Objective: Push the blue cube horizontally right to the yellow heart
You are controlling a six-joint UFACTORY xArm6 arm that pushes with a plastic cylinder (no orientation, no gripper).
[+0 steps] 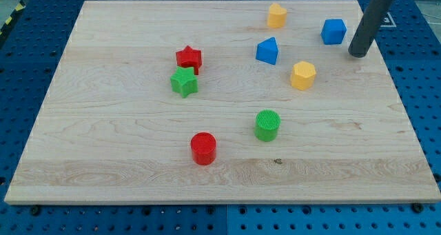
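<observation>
Eight plastic blocks on grained wood; my tip (359, 54), holding nothing, beside blue cube (333, 32) near top-right corner.

My tip (358, 54) stands just right of the cube (333, 31), which lies right of the heart (277, 16); a wedge (267, 51) sits below the heart, left of a hexagon (303, 76)

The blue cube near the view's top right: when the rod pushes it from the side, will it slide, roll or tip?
The blue cube looks squat and flat-sided, so it probably slides rather than rolls or tips. The wooden board seems smooth, so little resistance is likely. My tip sits just right of it; an off-centre push may turn it.
</observation>
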